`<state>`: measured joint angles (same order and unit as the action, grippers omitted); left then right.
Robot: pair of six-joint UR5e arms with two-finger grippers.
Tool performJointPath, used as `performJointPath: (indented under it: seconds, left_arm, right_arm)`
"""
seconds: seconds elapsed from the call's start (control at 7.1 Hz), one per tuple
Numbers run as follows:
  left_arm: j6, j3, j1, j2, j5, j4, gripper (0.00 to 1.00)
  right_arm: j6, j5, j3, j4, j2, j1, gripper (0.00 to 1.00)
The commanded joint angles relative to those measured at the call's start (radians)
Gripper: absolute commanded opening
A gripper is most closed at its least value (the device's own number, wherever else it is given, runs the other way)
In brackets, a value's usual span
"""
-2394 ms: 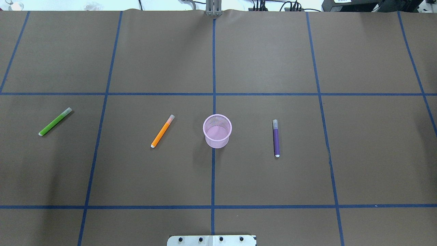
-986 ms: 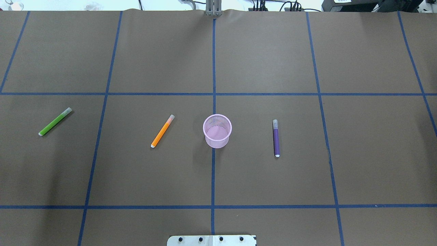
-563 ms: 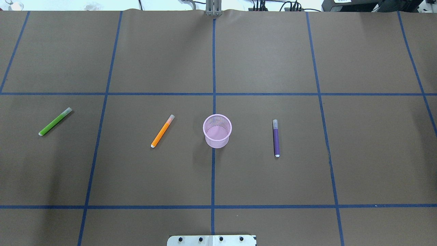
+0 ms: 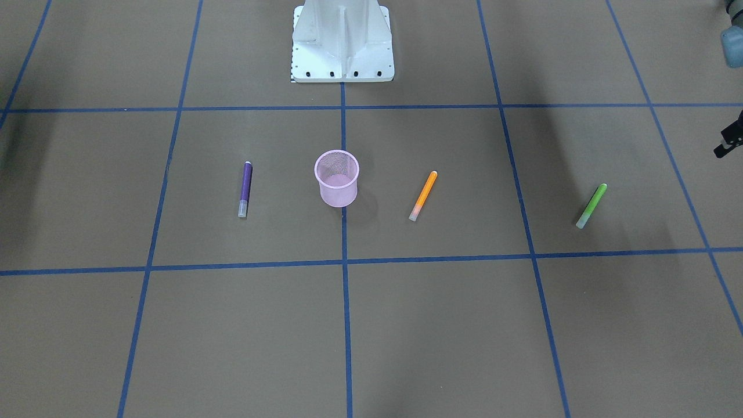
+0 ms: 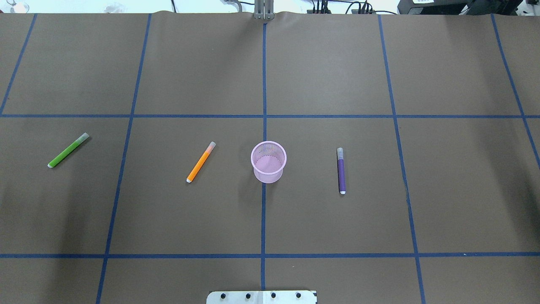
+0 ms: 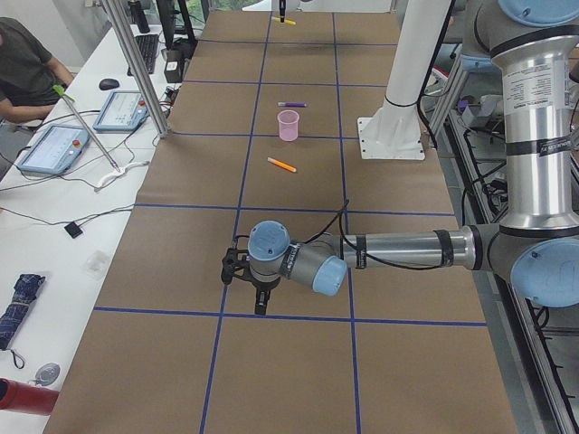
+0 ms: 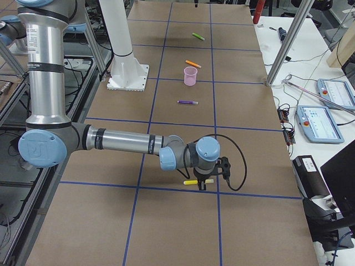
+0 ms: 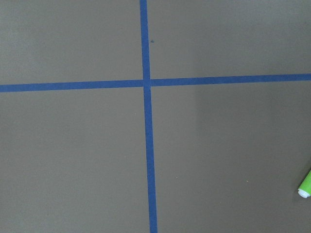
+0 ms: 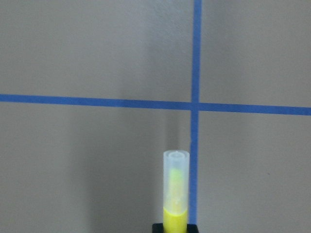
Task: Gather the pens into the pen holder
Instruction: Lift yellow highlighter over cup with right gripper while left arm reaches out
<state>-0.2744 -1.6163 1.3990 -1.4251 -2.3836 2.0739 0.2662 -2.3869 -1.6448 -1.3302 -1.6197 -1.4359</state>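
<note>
The pink mesh pen holder (image 5: 268,162) stands upright at the table's middle (image 4: 336,179). The orange pen (image 5: 201,162) lies to its left and the green pen (image 5: 68,150) further left. The purple pen (image 5: 341,170) lies to its right. My right gripper (image 7: 202,180) is far out at the right end and is shut on the yellow pen (image 9: 175,194), held level well above the table. My left gripper (image 6: 261,303) hangs over the table's left end beside the green pen (image 8: 305,187). I cannot tell if it is open or shut.
The white robot base plate (image 5: 261,297) sits at the near edge. Blue tape lines (image 5: 264,84) grid the brown cover. A side bench with tablets (image 7: 324,91), metal posts (image 6: 136,68) and a seated person (image 6: 23,72) runs along the far side.
</note>
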Motion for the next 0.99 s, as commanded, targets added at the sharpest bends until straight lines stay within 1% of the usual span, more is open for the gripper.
performJointPath:
  seconds: [0.0,0.14,0.28,0.42,0.56,0.7,0.85]
  left_arm:
    - [-0.120,0.003,-0.108,-0.018,0.003,0.208,1.00]
    - [-0.206,0.003,-0.161,-0.043,0.007,0.268,1.00]
    - [-0.273,0.001,-0.196,-0.092,0.006,0.275,0.99]
    - [-0.294,0.001,-0.213,-0.100,0.012,0.275,0.99]
    - [-0.293,0.001,-0.215,-0.107,0.014,0.275,0.99]
    - [-0.293,0.004,-0.218,-0.116,0.014,0.273,0.99]
    - [-0.293,0.007,-0.218,-0.126,0.015,0.272,0.99]
  right_arm:
    - [0.196,-0.011,-0.175,-0.001,-0.008,0.064,0.00]
    - [0.329,0.004,-0.247,-0.001,0.001,0.133,0.00]
    - [0.543,0.067,-0.332,0.000,0.035,0.247,0.00]
    - [0.820,0.198,-0.407,0.014,0.108,0.388,0.00]
    - [1.063,0.353,-0.452,0.013,0.200,0.540,0.00]
    - [1.240,0.514,-0.467,0.012,0.274,0.675,0.00]
    - [1.348,0.730,-0.464,0.002,0.358,0.819,0.00]
